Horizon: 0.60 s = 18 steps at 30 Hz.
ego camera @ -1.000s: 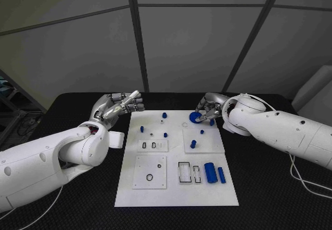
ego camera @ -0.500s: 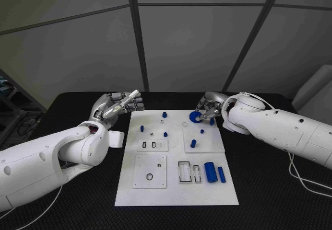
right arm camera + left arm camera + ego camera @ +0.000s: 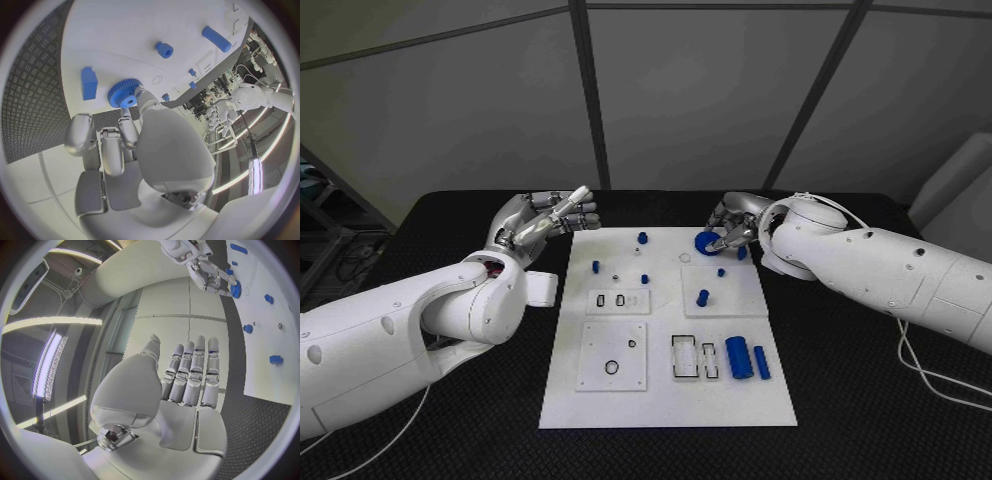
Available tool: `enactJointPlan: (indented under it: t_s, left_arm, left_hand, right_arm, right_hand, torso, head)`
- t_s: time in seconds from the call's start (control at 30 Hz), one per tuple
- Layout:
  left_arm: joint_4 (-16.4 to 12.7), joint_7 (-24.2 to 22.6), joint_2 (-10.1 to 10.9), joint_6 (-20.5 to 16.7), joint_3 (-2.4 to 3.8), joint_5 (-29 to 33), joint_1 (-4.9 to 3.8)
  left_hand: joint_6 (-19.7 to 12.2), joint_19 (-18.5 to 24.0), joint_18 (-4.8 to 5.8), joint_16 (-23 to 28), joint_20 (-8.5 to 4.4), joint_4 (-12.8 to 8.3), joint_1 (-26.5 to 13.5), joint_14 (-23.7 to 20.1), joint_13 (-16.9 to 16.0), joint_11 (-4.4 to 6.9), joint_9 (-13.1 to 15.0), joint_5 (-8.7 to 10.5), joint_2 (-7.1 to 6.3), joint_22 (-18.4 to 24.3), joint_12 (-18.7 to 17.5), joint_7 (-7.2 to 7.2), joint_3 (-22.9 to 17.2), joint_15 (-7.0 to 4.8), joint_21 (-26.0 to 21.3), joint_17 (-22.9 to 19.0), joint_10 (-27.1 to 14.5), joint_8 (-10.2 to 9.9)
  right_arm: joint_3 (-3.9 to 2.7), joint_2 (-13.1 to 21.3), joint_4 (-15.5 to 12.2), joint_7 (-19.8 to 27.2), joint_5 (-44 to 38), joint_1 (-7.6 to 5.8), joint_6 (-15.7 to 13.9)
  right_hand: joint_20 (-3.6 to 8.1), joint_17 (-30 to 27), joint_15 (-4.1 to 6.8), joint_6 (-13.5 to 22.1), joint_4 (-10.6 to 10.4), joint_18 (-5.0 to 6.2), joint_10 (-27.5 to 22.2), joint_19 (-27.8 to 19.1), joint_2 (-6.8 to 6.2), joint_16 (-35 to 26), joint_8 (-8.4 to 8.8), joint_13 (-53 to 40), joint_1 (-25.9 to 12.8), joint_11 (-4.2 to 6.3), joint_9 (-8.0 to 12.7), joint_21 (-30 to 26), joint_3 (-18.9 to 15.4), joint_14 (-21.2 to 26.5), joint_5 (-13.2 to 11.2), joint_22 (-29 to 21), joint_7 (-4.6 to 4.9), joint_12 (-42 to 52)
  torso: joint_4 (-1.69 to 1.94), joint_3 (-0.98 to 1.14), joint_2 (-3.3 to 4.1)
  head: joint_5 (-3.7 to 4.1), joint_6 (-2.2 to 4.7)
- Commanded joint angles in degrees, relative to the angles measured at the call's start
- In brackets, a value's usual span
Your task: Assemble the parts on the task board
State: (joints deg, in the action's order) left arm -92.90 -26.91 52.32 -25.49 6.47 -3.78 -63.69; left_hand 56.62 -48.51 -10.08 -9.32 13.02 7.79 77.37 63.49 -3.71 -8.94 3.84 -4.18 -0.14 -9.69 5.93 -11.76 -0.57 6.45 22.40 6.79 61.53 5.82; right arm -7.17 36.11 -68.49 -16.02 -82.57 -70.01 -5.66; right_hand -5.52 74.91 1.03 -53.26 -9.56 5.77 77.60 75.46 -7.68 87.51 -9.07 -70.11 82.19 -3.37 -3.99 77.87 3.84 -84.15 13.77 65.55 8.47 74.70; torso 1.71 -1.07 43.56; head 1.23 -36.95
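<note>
The right hand [image 3: 730, 231] pinches a blue gear [image 3: 124, 93] at the far right corner of the task board [image 3: 668, 400], with its fingertips pressed on the gear's rim. Such a light pinch may let the gear tilt or slip, so it could jam off its seat. The left hand [image 3: 545, 222] hovers beside the board's far left edge, fingers straight and together, holding nothing.

black table [image 3: 862, 400], grey wall panels [image 3: 689, 90]

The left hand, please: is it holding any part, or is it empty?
Empty. The left hand is raised beside the task board with its fingers straight and close together, and nothing lies against the palm.
</note>
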Motion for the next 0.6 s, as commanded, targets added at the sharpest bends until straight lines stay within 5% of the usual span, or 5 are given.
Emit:
enactJointPlan:
  t_s: [0.03,0.6]
  left_arm:
    - [-0.09,-0.13,0.01,0.76,0.06,-0.42,-0.11]
    - [-0.04,0.07,-0.01,0.84,0.07,-0.42,-0.11]
  left_hand:
    - [0.13,0.07,-0.38,0.15,0.26,-0.36,-0.31,0.05,0.00,-0.17,-0.05,0.17,0.39,0.06,-0.34,-0.20,0.05,0.26,0.05,0.05,-0.01,-0.30]
    - [0.13,0.08,-0.38,0.19,0.26,-0.40,-0.29,0.05,0.01,-0.17,-0.05,0.17,0.43,0.07,-0.37,-0.21,0.02,0.27,0.05,0.06,-0.01,-0.33]
  right_arm:
    - [0.09,-0.03,-0.15,-0.35,-0.83,0.03,1.20]
    - [0.11,0.53,-0.66,-0.45,-1.48,0.04,1.55]
  right_hand:
    - [-0.11,9.03,-0.43,-0.19,0.09,-0.83,0.15,0.35,0.29,0.23,0.02,0.01,0.27,-0.21,-0.09,0.18,0.34,-4.65,0.30,0.05,0.08,0.05]
    - [-0.31,9.44,-0.71,0.59,0.43,-0.89,-0.34,0.38,0.03,0.39,0.32,0.02,0.51,-0.54,0.04,0.31,0.29,-4.71,0.35,0.31,0.44,0.03]
  torso:
    - [-0.10,0.01,0.06]
    - [-0.12,0.05,0.00]
  head:
    - [0.00,0.00]
    - [0.08,-0.27]
